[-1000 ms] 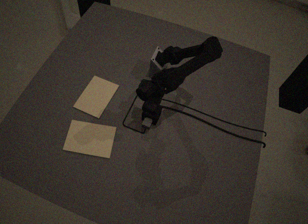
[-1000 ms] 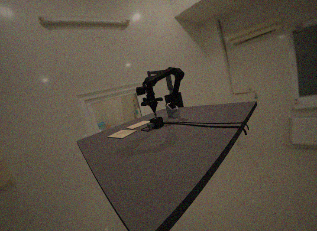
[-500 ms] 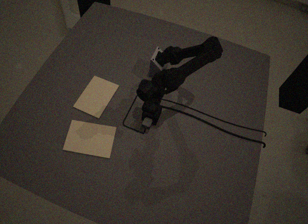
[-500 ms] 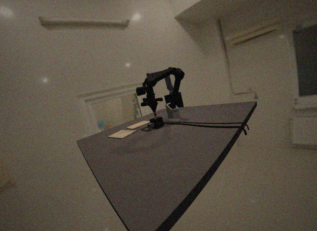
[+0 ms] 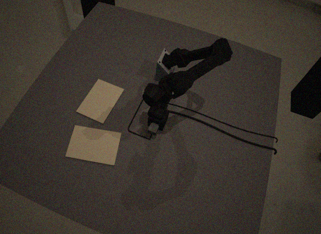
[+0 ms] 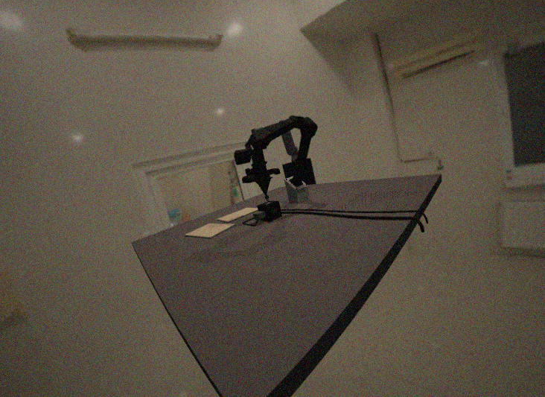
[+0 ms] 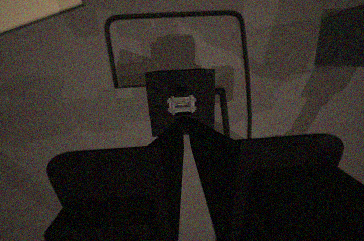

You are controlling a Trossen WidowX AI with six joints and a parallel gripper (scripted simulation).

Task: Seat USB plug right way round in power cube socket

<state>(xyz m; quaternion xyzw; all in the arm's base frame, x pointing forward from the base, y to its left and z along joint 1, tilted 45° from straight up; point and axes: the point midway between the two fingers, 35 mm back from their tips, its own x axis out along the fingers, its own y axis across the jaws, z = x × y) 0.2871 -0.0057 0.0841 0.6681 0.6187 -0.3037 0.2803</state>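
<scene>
The power cube is a dark box on the table. The socket on its top shows as a pale rectangular outline, with no plug seen in it. My gripper points straight down above the cube and is shut on the USB plug. The plug is small and dark at the fingertips, and barely shows. It is close above the cube's top, just below the socket in the wrist view. Whether it touches the cube, and which way round it faces, I cannot tell. The arm hides most of the cube in the top view.
A grey block sits at the cube's side. A black cable loop lies beside the cube. Two cables run to the table edge. Two pale sheets lie nearby. The arm's grey stand is behind.
</scene>
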